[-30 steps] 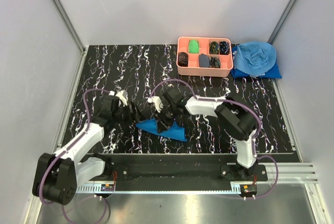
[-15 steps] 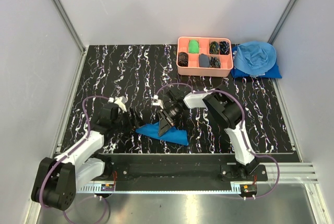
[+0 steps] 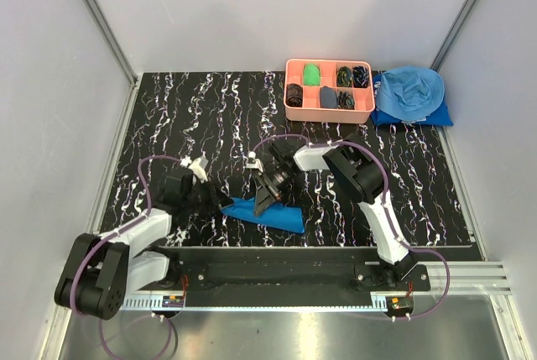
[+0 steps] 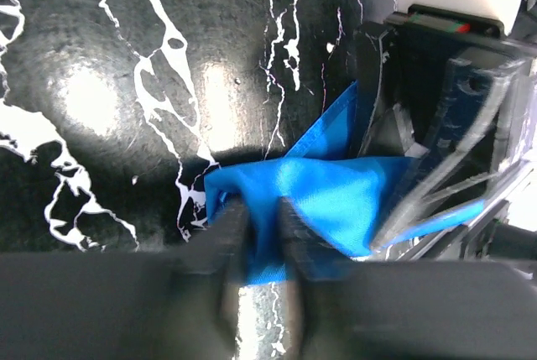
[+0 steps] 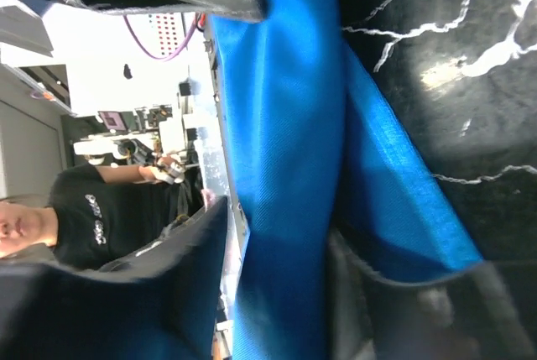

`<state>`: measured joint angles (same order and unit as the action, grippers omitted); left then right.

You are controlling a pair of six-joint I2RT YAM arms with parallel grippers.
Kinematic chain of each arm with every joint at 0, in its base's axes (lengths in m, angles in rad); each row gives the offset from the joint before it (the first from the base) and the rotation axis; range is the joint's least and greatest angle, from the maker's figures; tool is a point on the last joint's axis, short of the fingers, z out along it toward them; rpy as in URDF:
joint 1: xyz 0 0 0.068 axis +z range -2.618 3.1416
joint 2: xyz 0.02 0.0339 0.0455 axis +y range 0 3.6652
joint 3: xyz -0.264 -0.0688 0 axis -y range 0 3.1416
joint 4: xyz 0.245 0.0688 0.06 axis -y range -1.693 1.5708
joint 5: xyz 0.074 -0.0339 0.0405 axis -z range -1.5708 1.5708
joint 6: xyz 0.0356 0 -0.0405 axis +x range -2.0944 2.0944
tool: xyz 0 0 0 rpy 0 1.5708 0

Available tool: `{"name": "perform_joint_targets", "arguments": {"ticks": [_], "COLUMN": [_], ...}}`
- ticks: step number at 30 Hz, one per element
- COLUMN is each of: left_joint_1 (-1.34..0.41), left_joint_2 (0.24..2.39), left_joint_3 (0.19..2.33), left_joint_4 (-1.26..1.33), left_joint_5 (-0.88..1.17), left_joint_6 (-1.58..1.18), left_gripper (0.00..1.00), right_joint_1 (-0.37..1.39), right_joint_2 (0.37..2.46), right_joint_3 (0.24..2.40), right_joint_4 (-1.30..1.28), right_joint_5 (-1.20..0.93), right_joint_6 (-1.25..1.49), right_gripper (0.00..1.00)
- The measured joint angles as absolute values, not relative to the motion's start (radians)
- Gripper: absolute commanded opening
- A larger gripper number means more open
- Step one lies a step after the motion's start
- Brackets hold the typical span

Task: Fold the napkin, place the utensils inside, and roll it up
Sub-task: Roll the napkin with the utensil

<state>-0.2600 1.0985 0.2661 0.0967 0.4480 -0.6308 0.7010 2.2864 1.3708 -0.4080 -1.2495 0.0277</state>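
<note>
The royal-blue napkin (image 3: pixel 270 213) lies bunched into a narrow strip near the table's front edge. My left gripper (image 3: pixel 220 201) is at its left end. In the left wrist view that gripper (image 4: pixel 262 216) is shut on a fold of the napkin (image 4: pixel 336 192). My right gripper (image 3: pixel 265 196) stands over the strip's middle. In the right wrist view the napkin (image 5: pixel 285 108) runs between that gripper's (image 5: pixel 281 226) fingers; one finger (image 5: pixel 394 310) touches the cloth and a thin gap shows beside the other, so the jaws are open. The utensils are hidden.
A pink tray (image 3: pixel 289 113) with several filled compartments stands at the back right. A sky-blue heap of cloth (image 3: pixel 409 93) lies beside it. The metal rail of the table's near edge (image 3: pixel 277 274) runs just in front of the napkin.
My left gripper has slid right to the napkin's left end and shut on it. The right gripper has shifted a little over the napkin, and its jaws have loosened.
</note>
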Motion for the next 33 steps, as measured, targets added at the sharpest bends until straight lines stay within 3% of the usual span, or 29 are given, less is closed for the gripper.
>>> {"name": "perform_joint_targets", "arguments": {"ticks": [4,8,17,21,26,33], "left_joint_1": [-0.26,-0.26,-0.26,-0.26,-0.26,-0.26], "left_joint_2": [1.12,1.14,1.25,1.291,1.323,1.357], "left_joint_3": [0.266,0.278,0.402,0.451,0.498,0.527], "left_joint_4": [0.107,0.09,-0.018,-0.078,-0.125,-0.154], "left_joint_5": [0.46,0.463,0.471,0.472,0.473,0.485], "left_joint_6": [-0.632,-0.632,-0.617,-0.608,-0.595,-0.575], "left_gripper": [0.0,0.0,0.0,0.0,0.0,0.0], "right_joint_1": [0.699,0.699,0.71,0.817,0.993,1.018], "right_joint_2": [2.256,2.193,1.869,1.724,1.671,1.691], "right_joint_3": [1.376,1.369,1.29,1.197,1.073,1.038], "right_joint_4": [-0.421,-0.424,-0.393,-0.341,-0.265,-0.231], "right_joint_5": [-1.22,-1.119,-0.717,-0.502,-0.295,-0.156], "right_joint_6": [0.047,0.043,-0.017,-0.088,-0.154,-0.199], "right_gripper": [0.68,0.74,0.82,0.87,0.88,0.89]}}
